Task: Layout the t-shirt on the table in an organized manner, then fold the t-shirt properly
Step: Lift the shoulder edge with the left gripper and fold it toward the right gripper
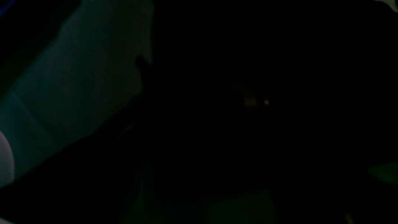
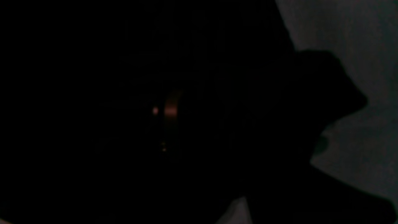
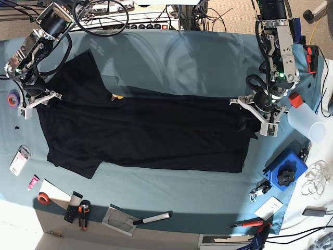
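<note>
Through the left wrist camera we saw mostly darkness, black t-shirt [image 1: 248, 124] filling the right and a strip of teal table [image 1: 71, 93] at the left, and we could not tell how our jaws stood. The right wrist camera showed black cloth against a paler patch of table at the right, jaws equally unreadable. From the base camera, the t-shirt lay spread lengthwise across the table, our left gripper [image 3: 260, 115] spread at its right end, our right gripper [image 3: 35, 101] at its left edge, its opening unclear.
</note>
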Controlling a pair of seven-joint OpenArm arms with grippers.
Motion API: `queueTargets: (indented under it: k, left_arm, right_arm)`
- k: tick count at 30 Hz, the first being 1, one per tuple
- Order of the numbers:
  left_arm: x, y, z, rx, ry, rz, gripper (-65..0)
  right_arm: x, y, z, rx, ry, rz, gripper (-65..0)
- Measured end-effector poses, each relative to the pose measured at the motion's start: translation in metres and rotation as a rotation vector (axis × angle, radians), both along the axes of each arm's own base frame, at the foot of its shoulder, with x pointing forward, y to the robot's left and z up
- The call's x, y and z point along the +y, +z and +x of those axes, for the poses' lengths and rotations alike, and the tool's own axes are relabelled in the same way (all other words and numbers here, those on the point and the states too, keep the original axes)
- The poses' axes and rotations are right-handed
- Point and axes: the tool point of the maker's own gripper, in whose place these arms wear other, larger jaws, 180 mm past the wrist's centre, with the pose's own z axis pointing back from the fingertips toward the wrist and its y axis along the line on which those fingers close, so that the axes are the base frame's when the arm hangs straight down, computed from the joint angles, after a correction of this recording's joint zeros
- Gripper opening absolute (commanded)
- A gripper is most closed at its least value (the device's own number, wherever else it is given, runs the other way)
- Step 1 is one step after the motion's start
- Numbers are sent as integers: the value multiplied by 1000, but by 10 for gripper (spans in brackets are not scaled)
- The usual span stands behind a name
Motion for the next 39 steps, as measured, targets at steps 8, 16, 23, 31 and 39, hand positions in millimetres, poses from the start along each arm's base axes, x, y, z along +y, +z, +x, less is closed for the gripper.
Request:
queueTargets:
  k: [8, 16, 23, 31, 39]
  left_arm:
    - [15, -4, -5, 90, 106, -9, -319]
    - [0, 31, -13, 83, 47, -5, -319]
    - [21, 57, -51, 32, 102, 42, -320]
    - [125, 59, -107, 63, 350, 79, -320]
    - [162, 78, -135, 45, 402, 47, -320]
  right_arm:
    - [12, 31, 10, -125, 34, 194, -468]
    - [-6, 64, -6, -243, 18, 310, -468]
    - [-45, 109, -32, -491, -69, 321, -468]
    - [-59, 64, -83, -242, -104, 224, -468]
    - [-47, 31, -116, -127, -135, 250, -468]
